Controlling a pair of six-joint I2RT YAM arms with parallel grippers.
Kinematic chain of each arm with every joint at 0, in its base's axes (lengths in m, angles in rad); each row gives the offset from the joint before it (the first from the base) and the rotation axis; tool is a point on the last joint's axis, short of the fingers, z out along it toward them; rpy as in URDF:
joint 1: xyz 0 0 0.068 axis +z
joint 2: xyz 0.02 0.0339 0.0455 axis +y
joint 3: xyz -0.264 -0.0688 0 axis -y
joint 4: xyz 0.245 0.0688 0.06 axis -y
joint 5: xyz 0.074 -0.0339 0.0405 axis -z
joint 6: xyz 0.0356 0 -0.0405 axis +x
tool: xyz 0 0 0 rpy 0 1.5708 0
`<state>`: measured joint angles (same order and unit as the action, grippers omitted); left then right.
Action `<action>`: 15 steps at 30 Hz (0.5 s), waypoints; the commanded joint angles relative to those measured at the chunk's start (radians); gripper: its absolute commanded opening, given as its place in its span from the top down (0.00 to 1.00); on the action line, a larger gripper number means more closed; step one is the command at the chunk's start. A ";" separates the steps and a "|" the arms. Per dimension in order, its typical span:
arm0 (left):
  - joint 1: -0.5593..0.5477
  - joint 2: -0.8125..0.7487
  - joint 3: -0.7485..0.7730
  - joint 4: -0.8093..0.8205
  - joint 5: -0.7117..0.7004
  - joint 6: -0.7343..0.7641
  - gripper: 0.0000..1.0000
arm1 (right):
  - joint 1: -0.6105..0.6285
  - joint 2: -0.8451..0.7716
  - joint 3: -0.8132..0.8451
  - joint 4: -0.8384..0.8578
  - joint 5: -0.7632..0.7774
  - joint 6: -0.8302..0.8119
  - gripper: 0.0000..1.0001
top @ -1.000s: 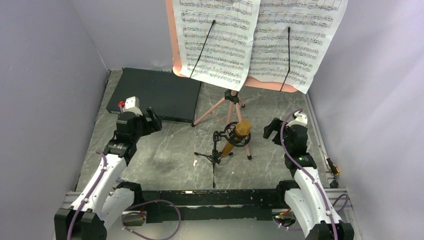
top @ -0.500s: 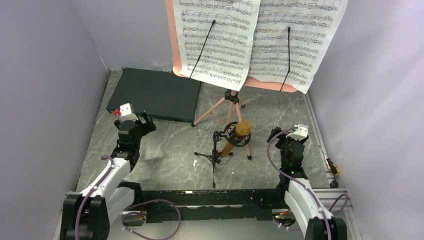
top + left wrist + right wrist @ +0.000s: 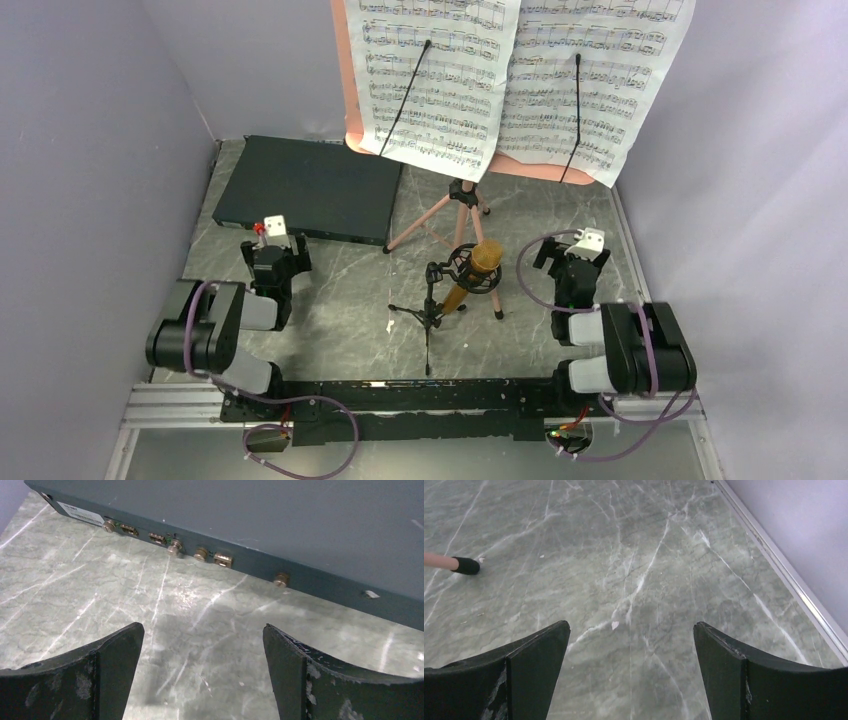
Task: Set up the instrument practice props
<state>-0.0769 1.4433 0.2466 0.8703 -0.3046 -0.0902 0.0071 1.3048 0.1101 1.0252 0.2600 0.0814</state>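
The pink-copper music stand (image 3: 421, 224) rises at the upper centre of the top view, its tripod feet on the grey marbled desk (image 3: 330, 320). Its tray is almost wholly covered by two sheet-music pages, the left page (image 3: 430, 80) and the right page (image 3: 590, 80), each crossed by a thin black wire. Only a pink strip at the left edge and the lip below show, and the frame's upper edge cuts off the tops of pages and tray.

At frame centre the gold microphone (image 3: 480, 262) sits tilted in the ring mount of the small black mic stand (image 3: 430, 312). Ring and lower mic body merge into dark shapes, so how it is seated is hard to make out.

A flat black box (image 3: 310, 187) lies at upper left. Just below its near edge is the left end effector (image 3: 275, 250) — released, jaws wide, nothing between them. Its wrist view shows only the finger ends, with the box's connector-studded side across the top and an unreadable label.

The right end effector (image 3: 570, 255), right of centre, is likewise released and empty over bare desk. At the left edge of its wrist view only a black-capped foot of a pink leg enters — the rest is cut off.
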 commanded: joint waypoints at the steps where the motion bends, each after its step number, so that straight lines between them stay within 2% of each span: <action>1: 0.026 0.137 0.011 0.329 0.037 0.099 0.06 | -0.001 0.175 -0.018 0.402 -0.017 -0.041 0.01; 3: 0.029 0.209 0.039 0.340 0.049 0.126 0.06 | 0.005 0.141 -0.009 0.318 -0.022 -0.034 0.01; 6: 0.038 0.174 0.100 0.151 0.016 0.062 0.06 | 0.007 0.167 0.032 0.296 -0.027 -0.050 0.00; 9: 0.050 0.199 0.113 0.178 0.014 0.060 0.06 | 0.007 0.170 0.128 0.115 -0.015 -0.036 0.00; 11: 0.052 0.185 0.123 0.124 0.011 0.049 0.06 | 0.005 0.168 0.137 0.081 -0.029 -0.038 0.00; 15: 0.051 0.196 0.117 0.156 0.011 0.054 0.06 | 0.005 0.171 0.140 0.082 -0.059 -0.052 0.00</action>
<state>-0.0277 1.6444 0.3542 1.0042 -0.2863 -0.0299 0.0101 1.4769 0.2325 1.1248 0.2386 0.0475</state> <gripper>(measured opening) 0.938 0.994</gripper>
